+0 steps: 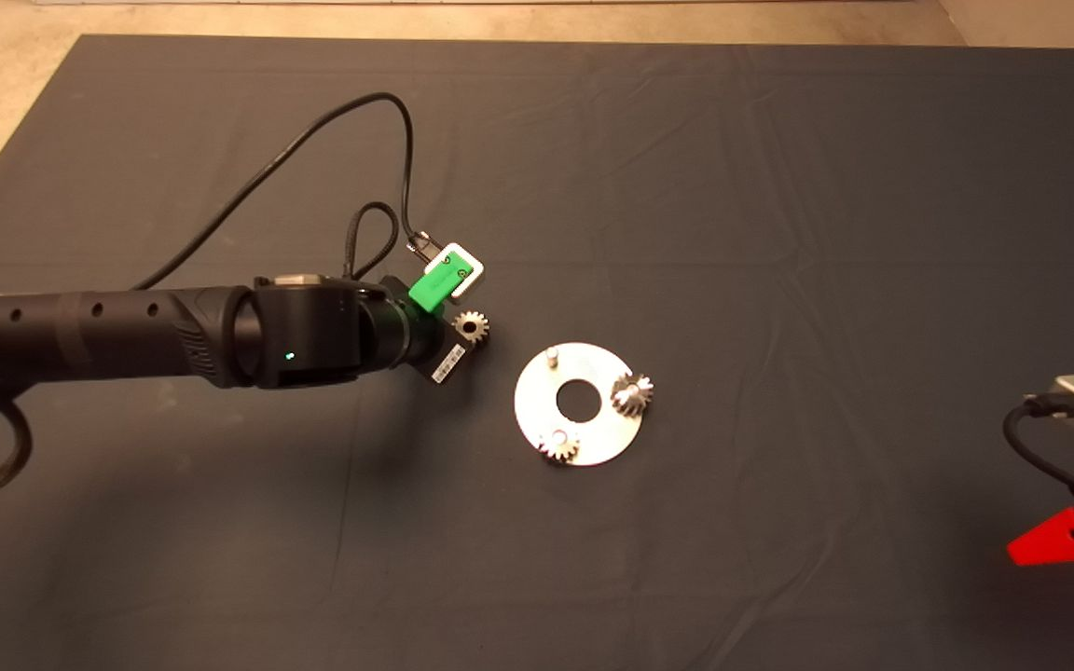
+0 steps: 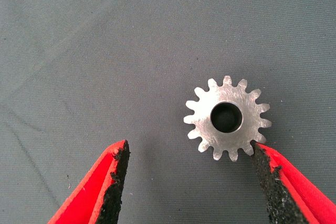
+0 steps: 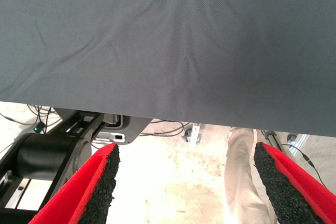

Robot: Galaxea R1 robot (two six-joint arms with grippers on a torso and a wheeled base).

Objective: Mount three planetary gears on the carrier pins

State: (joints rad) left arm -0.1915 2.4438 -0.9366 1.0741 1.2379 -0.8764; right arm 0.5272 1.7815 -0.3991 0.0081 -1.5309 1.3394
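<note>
On the dark mat (image 1: 779, 186) of the worktop, 2 planetary gears are already seated on the round disc (image 1: 537, 396): one gear (image 1: 632, 394) on the pin at the disc's right edge and another gear (image 1: 559, 445) on the pin at its near edge, while the 3rd carrier pin (image 1: 553, 356) stands bare at the far-left side of the disc. The loose gear (image 2: 227, 118) lies flat on the mat, well apart from the disc, just beyond the left hand (image 2: 189, 153). That hand is part open, and the gear is not centred between its pads: one pad (image 2: 262, 166) is touching or nearly touching the teeth, while the other pad (image 2: 118, 169) is well clear. If the hand were closed from here, the gear would probably be pushed sideways or tipped on edge rather than gripped squarely, and a skewed grip would make alignment of the hole with the bare pin difficult. The right hand (image 3: 186, 182) is parked at the near right edge, part open and empty, with a person's leg (image 3: 241, 182) seen beyond the mat.
</note>
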